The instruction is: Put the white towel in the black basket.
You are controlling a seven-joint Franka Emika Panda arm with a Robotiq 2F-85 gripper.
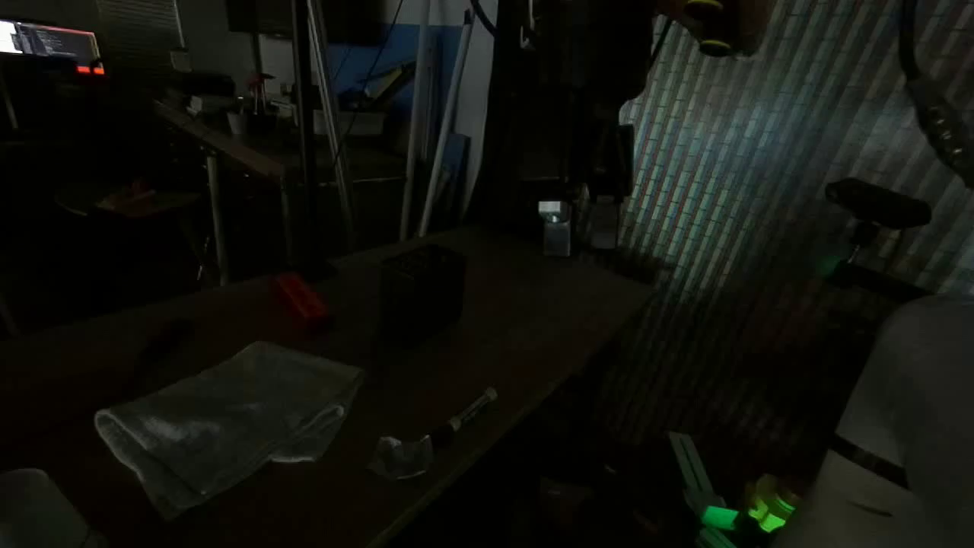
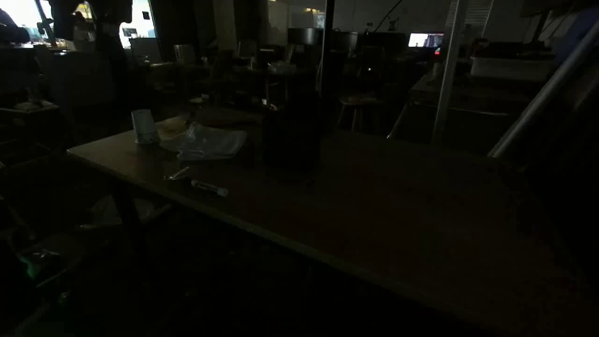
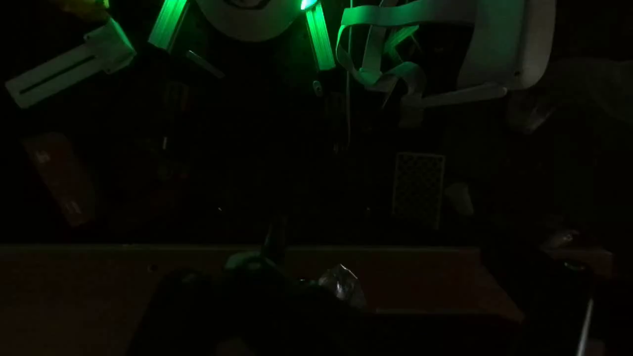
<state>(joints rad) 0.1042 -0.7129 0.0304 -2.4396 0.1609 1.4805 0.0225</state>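
Towel point(image 1: 221, 426): we are seeing it lying loosely folded on the tabletop point(image 1: 525, 304), near the basket point(image 1: 422, 297) and outside it, in both exterior views.
Basket: it is standing upright, a black box, with the towel lying to one side of it and the fingers point(image 1: 557, 239) showing beyond it in an exterior view.
Fingers: as far as this poor light is letting us judge, they are standing wide, a gap showing between them; they are pointing down, well apart from the towel.
Arm point(image 1: 586, 84): it is hanging down from the top of an exterior view, mostly merging with the shadow.
Red block point(image 1: 300, 299): we are finding it lying beyond the towel and near the basket in an exterior view.
Cup point(image 2: 144, 127): it is standing near the towel, close to the tabletop's end.
Tube point(image 1: 475, 407): it is lying near the tabletop's long edge.
Wrapper point(image 1: 405, 457): clear and crumpled, it is lying by the tube, a dark piece point(image 1: 443, 436) showing between the two.
Bars point(image 3: 320, 42): in the wrist view we are looking past the tabletop's edge at these, which are catching green light near a pale bracket point(image 3: 106, 49).
Screen point(image 1: 57, 47): it is glowing in the background of both exterior views.
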